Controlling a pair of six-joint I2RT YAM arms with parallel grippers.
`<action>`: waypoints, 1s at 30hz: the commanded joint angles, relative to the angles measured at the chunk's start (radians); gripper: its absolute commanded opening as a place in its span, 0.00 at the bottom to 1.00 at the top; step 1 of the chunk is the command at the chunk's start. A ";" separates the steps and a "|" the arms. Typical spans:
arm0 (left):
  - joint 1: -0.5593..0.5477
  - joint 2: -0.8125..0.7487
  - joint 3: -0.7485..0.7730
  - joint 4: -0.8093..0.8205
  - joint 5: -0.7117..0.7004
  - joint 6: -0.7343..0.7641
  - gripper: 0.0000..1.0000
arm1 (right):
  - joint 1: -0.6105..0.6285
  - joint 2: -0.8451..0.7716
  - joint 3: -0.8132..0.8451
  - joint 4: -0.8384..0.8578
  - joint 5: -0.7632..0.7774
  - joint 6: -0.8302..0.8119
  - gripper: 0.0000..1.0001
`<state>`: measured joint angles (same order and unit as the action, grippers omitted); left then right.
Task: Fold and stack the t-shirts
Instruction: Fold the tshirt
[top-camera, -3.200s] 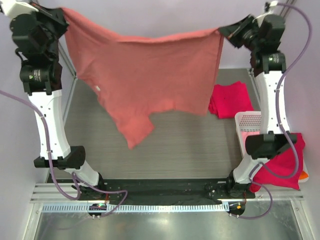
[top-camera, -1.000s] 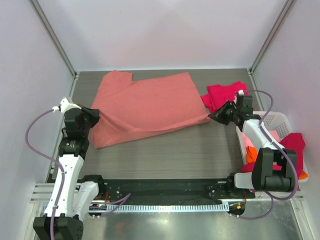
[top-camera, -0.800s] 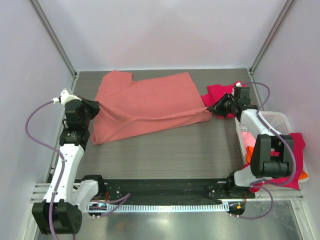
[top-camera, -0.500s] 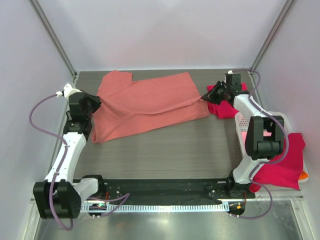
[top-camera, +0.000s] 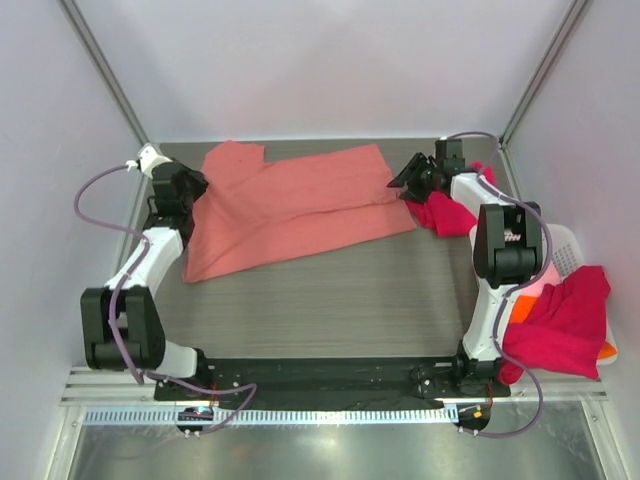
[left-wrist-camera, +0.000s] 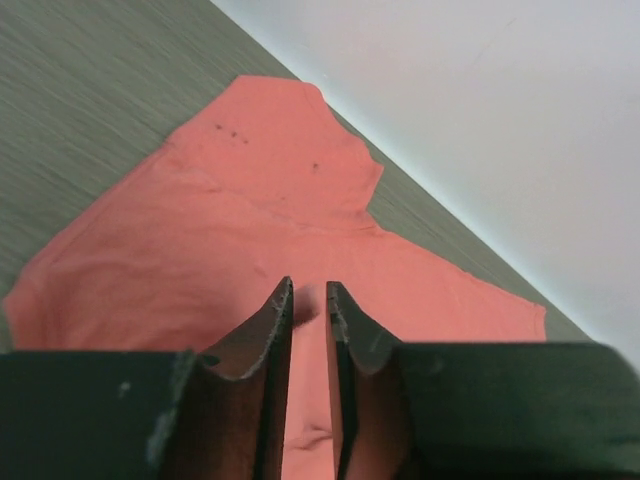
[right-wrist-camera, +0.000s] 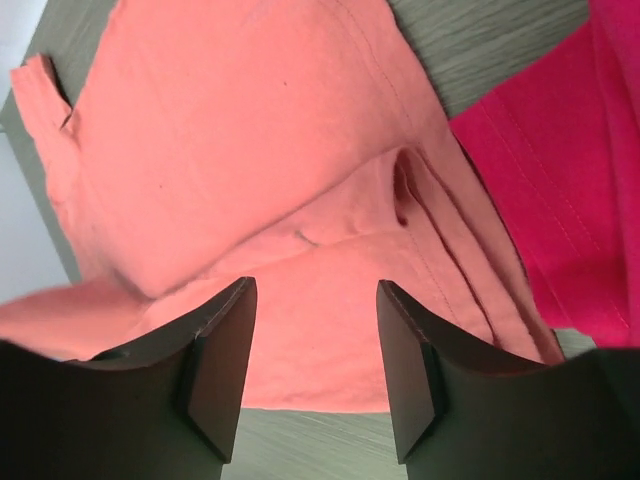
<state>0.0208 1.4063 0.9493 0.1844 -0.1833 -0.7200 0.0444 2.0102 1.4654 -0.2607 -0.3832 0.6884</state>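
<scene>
A salmon-pink t-shirt (top-camera: 300, 205) lies spread on the table, its near part doubled over. My left gripper (top-camera: 194, 186) is at the shirt's left edge. In the left wrist view the left gripper (left-wrist-camera: 308, 290) has its jaws open by a narrow gap, and the salmon shirt (left-wrist-camera: 250, 200) shows through it. My right gripper (top-camera: 399, 180) is at the shirt's right edge. In the right wrist view the right gripper (right-wrist-camera: 315, 290) stands wide open just over the salmon shirt (right-wrist-camera: 230, 130), holding nothing. A crimson-red t-shirt (top-camera: 452, 212) lies folded beside that edge.
A white lattice basket (top-camera: 560, 243) stands at the right edge of the table. Another crimson-red shirt (top-camera: 565, 320) hangs over the basket's rim, with a bit of orange cloth (top-camera: 607, 350) under it. Walls close the table in at the back and sides.
Both arms have come down toward the table, lowering the shirt onto it. Both grippers have gone from shut to open, letting go of the salmon-pink shirt.
</scene>
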 joint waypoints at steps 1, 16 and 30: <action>0.002 0.100 0.084 0.150 0.065 0.017 0.22 | 0.025 -0.101 -0.037 0.024 0.067 -0.016 0.58; -0.012 -0.047 0.092 -0.279 -0.198 -0.059 0.97 | 0.048 -0.436 -0.613 0.256 0.428 0.151 0.51; 0.125 -0.279 -0.202 -0.543 0.042 -0.341 0.95 | 0.094 -0.226 -0.534 0.334 0.486 0.241 0.29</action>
<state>0.1474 1.2098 0.7658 -0.2699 -0.1719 -1.0119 0.1295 1.7676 0.9085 0.0460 0.0425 0.9066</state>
